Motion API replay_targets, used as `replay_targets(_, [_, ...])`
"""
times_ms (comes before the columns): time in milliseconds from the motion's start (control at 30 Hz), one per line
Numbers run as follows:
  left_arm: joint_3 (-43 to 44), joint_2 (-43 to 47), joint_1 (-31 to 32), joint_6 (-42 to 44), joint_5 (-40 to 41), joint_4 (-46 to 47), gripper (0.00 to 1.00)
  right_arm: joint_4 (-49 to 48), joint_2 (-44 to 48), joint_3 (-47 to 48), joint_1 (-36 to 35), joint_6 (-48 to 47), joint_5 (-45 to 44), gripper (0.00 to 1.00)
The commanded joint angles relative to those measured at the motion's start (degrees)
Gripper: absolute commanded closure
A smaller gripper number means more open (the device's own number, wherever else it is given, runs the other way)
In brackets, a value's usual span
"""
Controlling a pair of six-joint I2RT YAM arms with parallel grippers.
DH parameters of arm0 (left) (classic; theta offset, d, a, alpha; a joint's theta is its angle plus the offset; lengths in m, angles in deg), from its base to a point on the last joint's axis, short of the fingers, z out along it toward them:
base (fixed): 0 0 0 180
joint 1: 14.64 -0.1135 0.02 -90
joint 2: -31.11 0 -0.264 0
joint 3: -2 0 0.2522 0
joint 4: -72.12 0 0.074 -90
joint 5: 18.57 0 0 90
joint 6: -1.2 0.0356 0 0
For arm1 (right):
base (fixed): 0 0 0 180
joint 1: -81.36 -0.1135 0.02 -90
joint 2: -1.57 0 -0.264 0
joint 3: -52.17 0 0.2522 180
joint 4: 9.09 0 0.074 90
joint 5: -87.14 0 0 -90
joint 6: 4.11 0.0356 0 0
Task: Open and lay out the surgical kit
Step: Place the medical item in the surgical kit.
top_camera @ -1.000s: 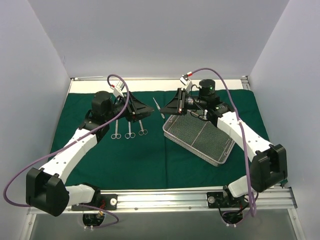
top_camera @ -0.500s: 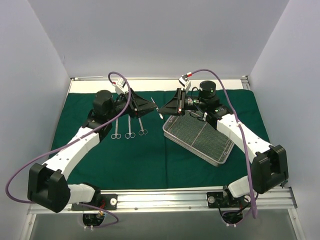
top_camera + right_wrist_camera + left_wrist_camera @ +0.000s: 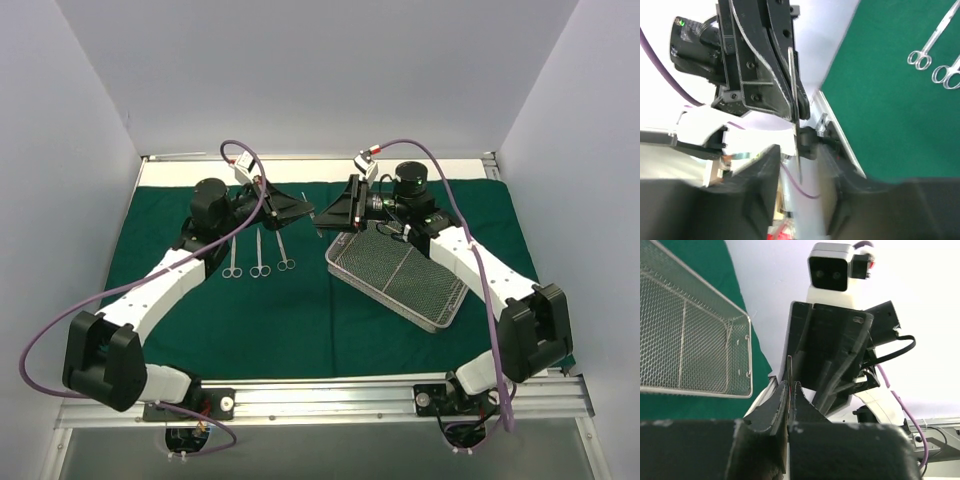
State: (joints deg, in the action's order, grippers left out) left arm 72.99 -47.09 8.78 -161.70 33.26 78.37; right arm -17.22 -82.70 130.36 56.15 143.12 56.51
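L gripper [image 3: 789, 390]: jaws pinched together on slim steel instrument [image 3: 794, 90], held edge-on in mid-air over far part of the cloth.
R gripper [image 3: 800, 160]: fingers [image 3: 760, 185] apart; one end of the instrument sits in the gap and looks to touch neither side, so I judge R's grip is off.
Step in hand: mid-air handover, R to L.
Doing it well: R opens wider & backs straight out, no sideways drag on the steel. L stays firm & put till R is clear, then lays it flat beside the row.
Risk: thin slick steel in a narrow pinch, may pivot or slip.
Laid out: three scissor-type instruments [image 3: 259, 255] in a row, rings toward near edge, on dark green drape [image 3: 300, 320].
Drape: spread flat.
Tray: silver wire-mesh tray [image 3: 400, 275], rectangular, skewed, on drape's right half.
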Motion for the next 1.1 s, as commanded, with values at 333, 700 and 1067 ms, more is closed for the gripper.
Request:
replay_targets(333, [19.75,-3.26,-11.99,46.87,23.87,-71.84,0.98,58.51,-10.47,23.90,8.94,-34.81,-35.00,0.34])
replay_targets(700, [24.68,-20.74,-11.47,63.14,50.21,-78.10,0.98,63.11,-12.58,22.15,15.10,-34.12,-34.06,0.34])
replay_targets(1067, [29.42,-33.33,-15.68,70.62,50.48,-72.04,0.98,65.92,-14.08,22.85,20.46,-35.00,-34.67,0.34])
